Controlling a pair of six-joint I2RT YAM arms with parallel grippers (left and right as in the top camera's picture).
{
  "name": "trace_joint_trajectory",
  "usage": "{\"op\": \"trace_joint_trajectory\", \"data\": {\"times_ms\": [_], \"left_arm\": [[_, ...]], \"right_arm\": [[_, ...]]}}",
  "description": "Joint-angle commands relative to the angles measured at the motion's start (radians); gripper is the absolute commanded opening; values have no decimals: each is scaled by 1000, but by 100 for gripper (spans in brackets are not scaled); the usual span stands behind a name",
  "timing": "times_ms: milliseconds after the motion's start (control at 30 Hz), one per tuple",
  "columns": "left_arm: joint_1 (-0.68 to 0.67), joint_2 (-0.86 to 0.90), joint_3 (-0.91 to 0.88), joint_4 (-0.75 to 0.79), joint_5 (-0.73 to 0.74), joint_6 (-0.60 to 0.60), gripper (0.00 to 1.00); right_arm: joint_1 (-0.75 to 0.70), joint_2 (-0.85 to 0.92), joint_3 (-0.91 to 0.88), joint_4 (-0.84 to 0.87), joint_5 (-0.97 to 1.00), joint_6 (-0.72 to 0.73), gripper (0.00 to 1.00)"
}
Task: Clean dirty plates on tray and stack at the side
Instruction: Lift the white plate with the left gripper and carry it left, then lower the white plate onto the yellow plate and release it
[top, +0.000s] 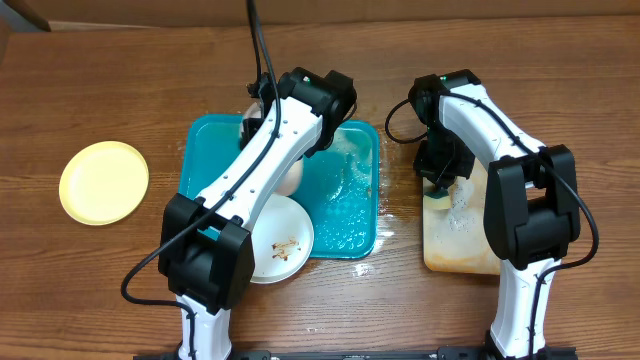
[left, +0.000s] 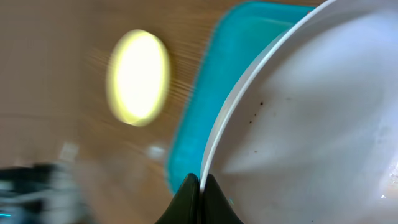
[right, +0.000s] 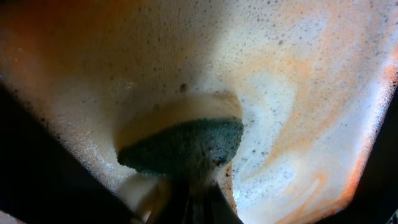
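2 grippers clamped: left gripper (left: 200, 185) on white plate (left: 311, 124) rim, right gripper (right: 194, 193) on sponge (right: 186, 146). Risk: thin edge-grip may slip, dropping plate.

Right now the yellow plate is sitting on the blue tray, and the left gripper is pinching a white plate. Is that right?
Not quite. The yellow plate isn't on the tray. It lies on the table beside the tray, as the overhead view shows. The left gripper does pinch a white plate, by its rim.
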Motion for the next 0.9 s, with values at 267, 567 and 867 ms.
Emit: {"op": "trace_joint_trajectory", "data": {"times_ms": [267,567,867], "left_arm": [[290,-174,16,244,607,146,5],[746,-199,1,228,796,288,5],[1122,-216,-272,381,943,381,4]], "right_arm": [[-4,-37,-6,-14,-6,-4,4],[-4,-37,-6,-27,-6,-4,4],[-4,-37,-6,-39,-6,-3,4]]}}
